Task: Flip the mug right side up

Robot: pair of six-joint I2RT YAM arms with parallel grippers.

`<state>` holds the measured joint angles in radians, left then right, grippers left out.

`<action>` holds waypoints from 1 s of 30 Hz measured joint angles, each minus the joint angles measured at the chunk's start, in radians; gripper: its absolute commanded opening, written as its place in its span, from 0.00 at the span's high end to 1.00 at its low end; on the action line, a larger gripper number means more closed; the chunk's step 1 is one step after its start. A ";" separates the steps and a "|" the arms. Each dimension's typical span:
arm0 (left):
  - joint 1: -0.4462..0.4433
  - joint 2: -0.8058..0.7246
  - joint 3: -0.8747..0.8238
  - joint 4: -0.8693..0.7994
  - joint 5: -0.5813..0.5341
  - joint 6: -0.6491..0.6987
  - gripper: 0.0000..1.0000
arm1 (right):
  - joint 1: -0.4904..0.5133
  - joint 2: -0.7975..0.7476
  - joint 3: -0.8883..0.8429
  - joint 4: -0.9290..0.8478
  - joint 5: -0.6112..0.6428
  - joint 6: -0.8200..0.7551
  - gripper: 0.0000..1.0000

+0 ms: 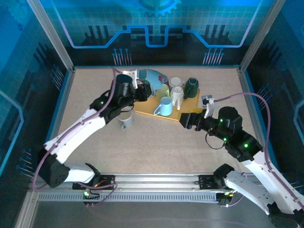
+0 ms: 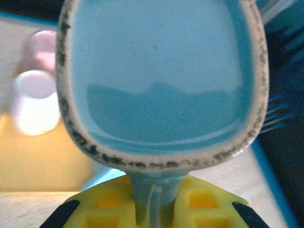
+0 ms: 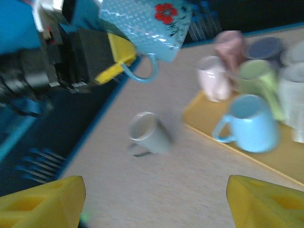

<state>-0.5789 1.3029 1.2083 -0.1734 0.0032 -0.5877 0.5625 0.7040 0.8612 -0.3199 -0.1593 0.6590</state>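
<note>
one mug [image 1: 155, 76] aloft in left hand [image 1: 142, 87]

**A:** What sits nearest the camera?

**B:** Two blurred yellow fingertips of the right gripper [image 3: 154, 206], one in each lower corner. They are spread wide, with bare table [image 3: 142, 190] between them.

**A:** And higher up?

**B:** At upper left is the left gripper [image 3: 118, 59], dark with yellow fingers. It pinches the handle of a pale blue flowered mug [image 3: 147, 23], which is tilted and held above the table.

**A:** Anything lying on the table?

**B:** A grey mug [image 3: 151, 135] stands upright at centre. At right, a yellow tray [image 3: 202, 116] carries a cluster of mugs. A light blue mug [image 3: 254, 126] stands in front, with white, pink, green and dark ones behind, all softened by blur.
</note>
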 measured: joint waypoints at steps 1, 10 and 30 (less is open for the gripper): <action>0.000 -0.023 -0.029 0.040 0.030 -0.020 0.93 | -0.009 0.006 -0.010 0.039 -0.028 0.029 0.22; -0.008 -0.087 -0.316 0.653 0.283 -0.344 0.99 | -0.055 0.166 -0.117 0.574 -0.224 0.396 0.18; -0.087 -0.128 -0.362 0.964 0.330 -0.487 0.99 | -0.018 0.329 -0.091 0.949 -0.263 0.521 0.39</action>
<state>-0.6659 1.1748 0.8459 0.7910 0.3336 -1.0744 0.5442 1.0328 0.7704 0.6289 -0.4221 1.1805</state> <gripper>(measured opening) 0.164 0.649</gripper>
